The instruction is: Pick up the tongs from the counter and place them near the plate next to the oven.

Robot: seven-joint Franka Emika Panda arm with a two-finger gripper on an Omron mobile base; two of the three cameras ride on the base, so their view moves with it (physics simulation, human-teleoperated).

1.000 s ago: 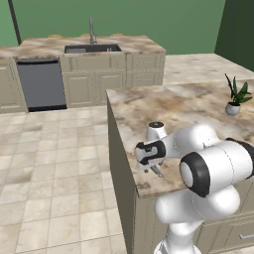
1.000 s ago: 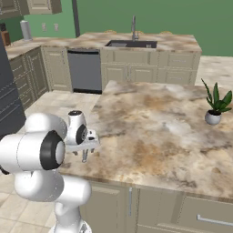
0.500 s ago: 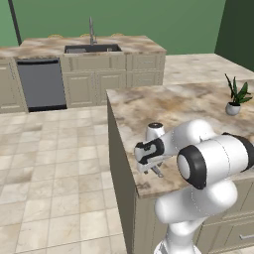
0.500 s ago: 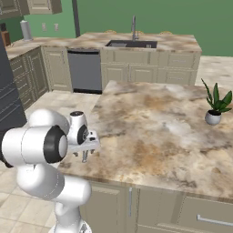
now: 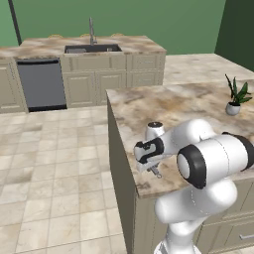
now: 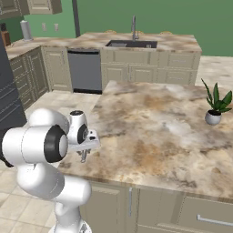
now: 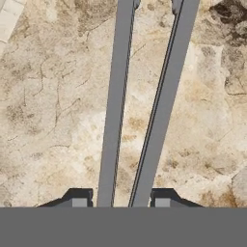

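We see the dark two-finger gripper [image 7: 116, 198] low over the beige marbled stone counter [image 7: 58, 111], fingers bracketing both arms of the slim dark grey metal tongs [image 7: 140, 111], grip itself we cannot tell.

The slim dark grey metal tongs [image 7: 140, 111] run as two long narrow flat arms from the bottom of the hand view up past its top edge, spreading slightly apart as they go. Between and beside the arms shows the beige-brown marbled stone table [image 7: 58, 111]. In the left base view the tongs are hard to make out; only a small dark grey tip [image 5: 157, 171] shows close above the table [image 5: 198, 99], near its front left corner. The table tops a cream panelled cabinet base.
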